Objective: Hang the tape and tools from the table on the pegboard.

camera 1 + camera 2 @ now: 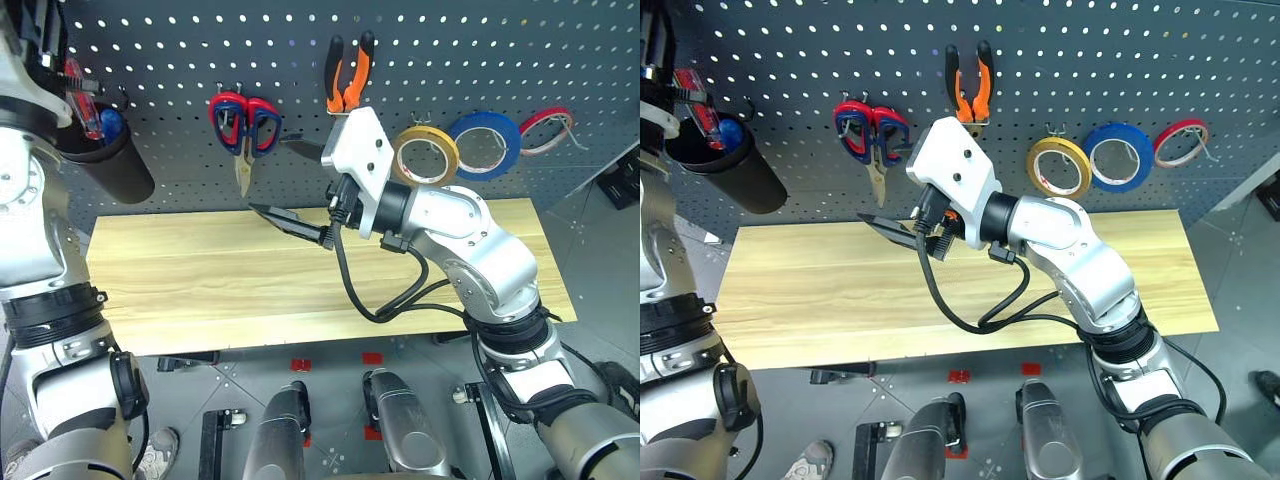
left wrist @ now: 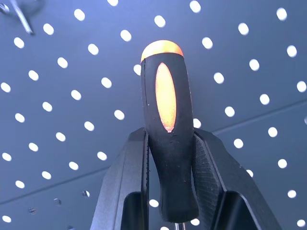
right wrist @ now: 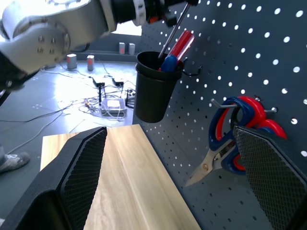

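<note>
Gripping the screwdriver (image 2: 165,120) by its orange-and-black handle, my left gripper (image 2: 168,177) has both fingers pressed tight against the sides, the rounded orange end pointing at the pegboard (image 1: 560,60). In the right wrist view its thin shaft slants down into the black cup (image 3: 152,86) hooked on the far left of the board, beside a red-handled screwdriver (image 3: 180,44) already standing there.

My right gripper (image 1: 290,185) is held above the table (image 1: 200,290), pointing left, its fingers spread as wide as they go with nothing between them. Just past them on the board hangs a pair of scissors with red and dark-blue handles (image 1: 226,122), blades down.

To their right the pliers (image 1: 349,70) hang with handles up. Further right, side by side, sit the yellow tape roll (image 1: 426,154), the blue tape (image 1: 486,143) and the thin red tape roll (image 1: 547,127).
</note>
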